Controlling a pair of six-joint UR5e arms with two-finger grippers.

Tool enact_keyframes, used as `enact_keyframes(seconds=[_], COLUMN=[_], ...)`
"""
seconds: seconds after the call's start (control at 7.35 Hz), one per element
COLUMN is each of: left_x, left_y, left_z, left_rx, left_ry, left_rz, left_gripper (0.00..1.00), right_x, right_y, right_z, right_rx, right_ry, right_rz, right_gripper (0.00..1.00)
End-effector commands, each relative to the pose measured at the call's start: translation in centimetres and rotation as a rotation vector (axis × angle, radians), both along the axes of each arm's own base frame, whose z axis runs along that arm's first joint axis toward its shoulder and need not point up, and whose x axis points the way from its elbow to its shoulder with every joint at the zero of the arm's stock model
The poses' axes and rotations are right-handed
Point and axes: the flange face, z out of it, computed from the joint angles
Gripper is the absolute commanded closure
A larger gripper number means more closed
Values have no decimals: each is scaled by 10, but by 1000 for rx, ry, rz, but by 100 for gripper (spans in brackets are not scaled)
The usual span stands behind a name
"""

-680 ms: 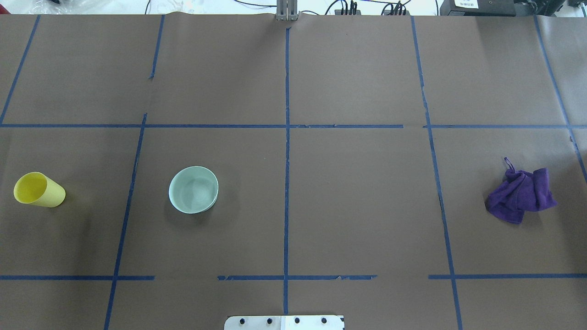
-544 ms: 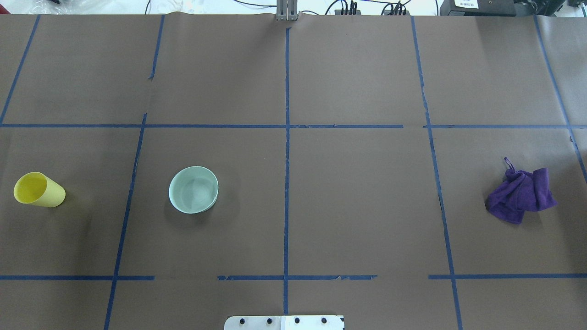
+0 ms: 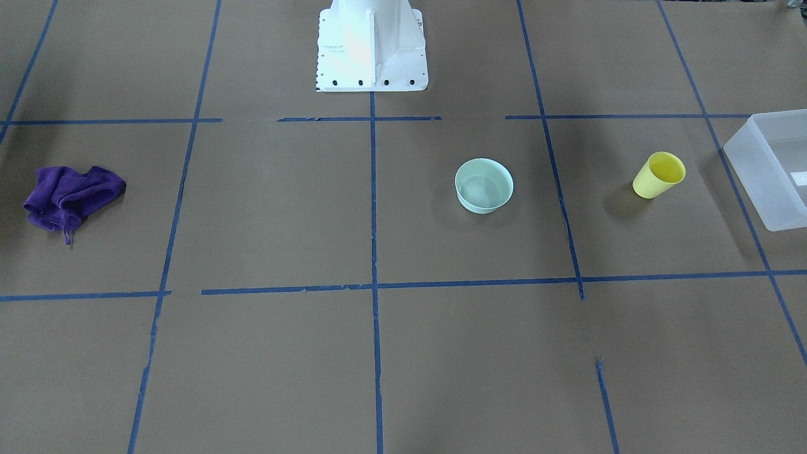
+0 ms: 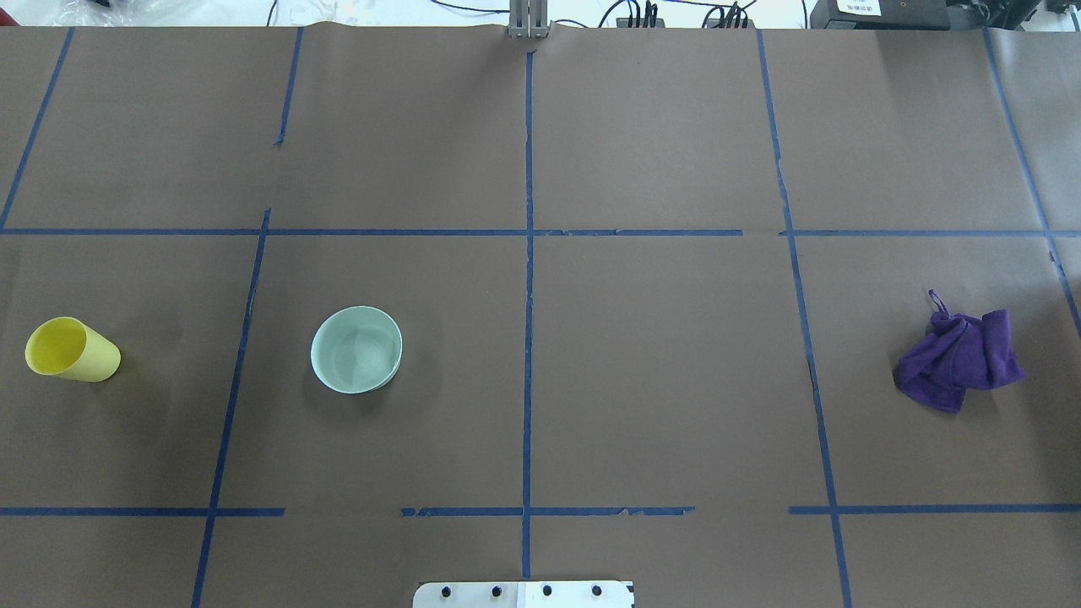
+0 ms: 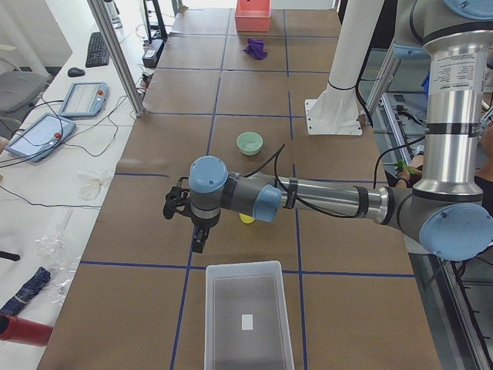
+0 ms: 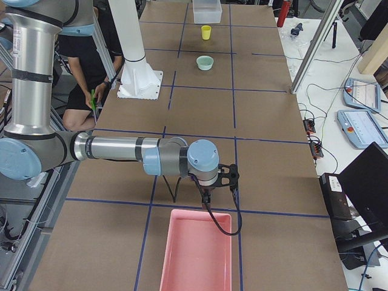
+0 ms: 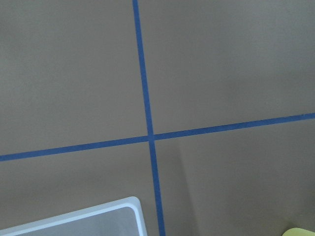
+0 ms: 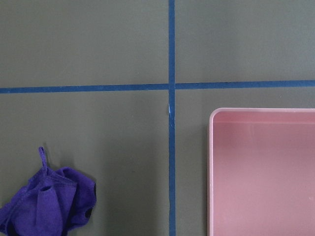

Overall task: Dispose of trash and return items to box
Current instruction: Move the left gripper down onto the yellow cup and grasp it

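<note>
Currently, the yellow cup stands mouth up on the table toward its left end, apart from the box, which sits further left at that end. The green bowl rests to the right of the cup, well apart from it. A crumpled purple cloth lies toward the right end, near a pink tray. The left gripper hangs over the table near the box; the right gripper hangs near the tray. Whether either is parted or closed, I cannot tell.
</note>
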Motion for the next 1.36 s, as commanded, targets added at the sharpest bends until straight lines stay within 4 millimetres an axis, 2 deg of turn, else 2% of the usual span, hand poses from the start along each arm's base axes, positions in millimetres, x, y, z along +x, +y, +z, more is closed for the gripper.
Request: enact_keyframes(seconds=[0.0,0.27,0.54,0.95,1.22], left_x=[62,110,143,185,201], left_y=[1,34,71,84,91], left_z=[-22,-7,17,30,40], left_rx=[-31,-87,-93,-142,-130], left_ry=[71,130,122,78,106], left_rz=[-42,-65,-96,-113,-109], left_gripper=[0,1,2,2,2], right_x=[-1,-2,-2,-2,-2], right_y=[-1,-7,-7,-7,-7], right_z=[-7,-11,-12,-14,-14], right_rx=[12,15,16,20,22], right_ry=[-1,4,6,-5,-5], right_rz=[-1,-5,-5,-4,-4], right_gripper=[0,0,0,0,0])
